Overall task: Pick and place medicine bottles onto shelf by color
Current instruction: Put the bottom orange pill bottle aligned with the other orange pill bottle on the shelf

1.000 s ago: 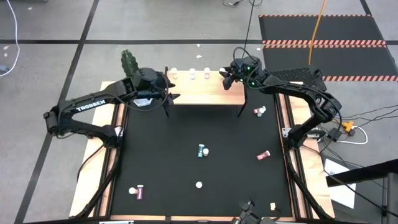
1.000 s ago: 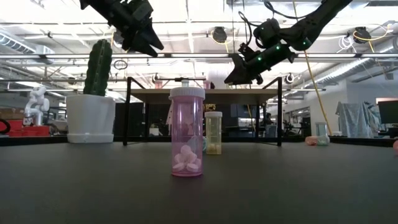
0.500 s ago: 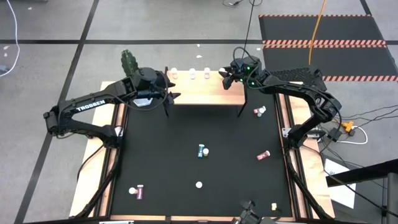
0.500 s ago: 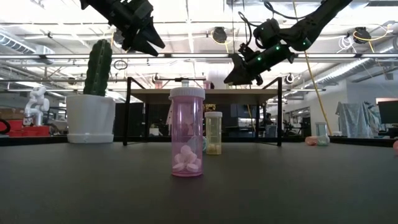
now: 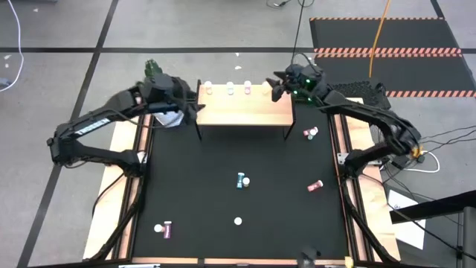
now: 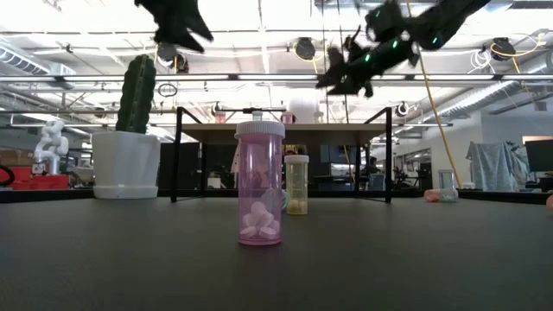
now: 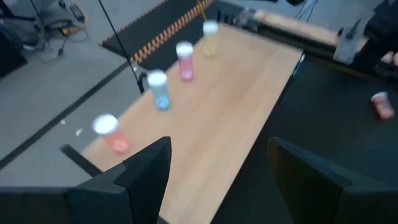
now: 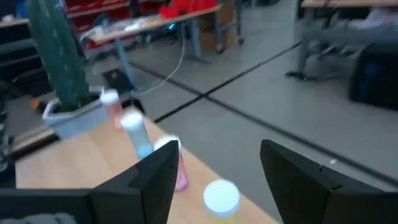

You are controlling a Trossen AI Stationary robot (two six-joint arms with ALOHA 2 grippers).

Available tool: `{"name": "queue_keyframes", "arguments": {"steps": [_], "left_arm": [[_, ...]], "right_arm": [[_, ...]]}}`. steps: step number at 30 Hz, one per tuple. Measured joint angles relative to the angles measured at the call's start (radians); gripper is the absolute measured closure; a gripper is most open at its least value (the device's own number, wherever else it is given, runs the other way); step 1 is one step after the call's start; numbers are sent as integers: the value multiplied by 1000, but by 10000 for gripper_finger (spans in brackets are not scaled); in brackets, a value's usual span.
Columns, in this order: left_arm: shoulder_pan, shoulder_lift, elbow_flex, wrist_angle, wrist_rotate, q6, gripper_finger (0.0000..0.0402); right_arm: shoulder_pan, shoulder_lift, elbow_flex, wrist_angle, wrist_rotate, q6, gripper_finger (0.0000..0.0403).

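4 bottles stand in a row along the far edge of the shelf (image 5: 244, 106): orange bottle (image 7: 111, 133), blue bottle (image 7: 158, 89), pink bottle (image 7: 185, 60), yellow bottle (image 7: 210, 37). I see my left gripper (image 5: 190, 106) at the shelf's 9 o'clock end, fingers wide, nothing held. Right gripper (image 5: 279, 87) at the 3 o'clock end, fingers wide, empty too. On the mat: teal bottle (image 5: 242, 180) around center, pink one lying down (image 5: 315, 185) at 4 o'clock, purple one (image 5: 165, 229) at 7 o'clock.

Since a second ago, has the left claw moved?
Yes. In the high view the left claw has pulled back from the shelf's left front leg toward the cactus, away from the mat.
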Motion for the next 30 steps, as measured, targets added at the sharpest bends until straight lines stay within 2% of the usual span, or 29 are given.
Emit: {"name": "queue_keyframes", "arguments": {"steps": [5,11,17,21,24,30], "left_arm": [[0,-52,97,-90,-1,-12,133],[-12,-70,23,-83,1,-124,133],[-79,-59,-35,-104,22,-342,133],[-193,-72,-34,-114,22,-478,133],[-330,-79,-34,-120,16,-556,133],[-625,-17,-34,-165,-179,-763,133]], "right_arm": [[77,-162,1,-85,108,-19,183],[280,-257,1,-237,235,-23,190],[536,-281,0,-223,409,-44,202],[670,-291,0,-225,440,-18,209],[762,-291,0,-238,439,11,211],[926,-291,0,-327,440,106,211]]}}
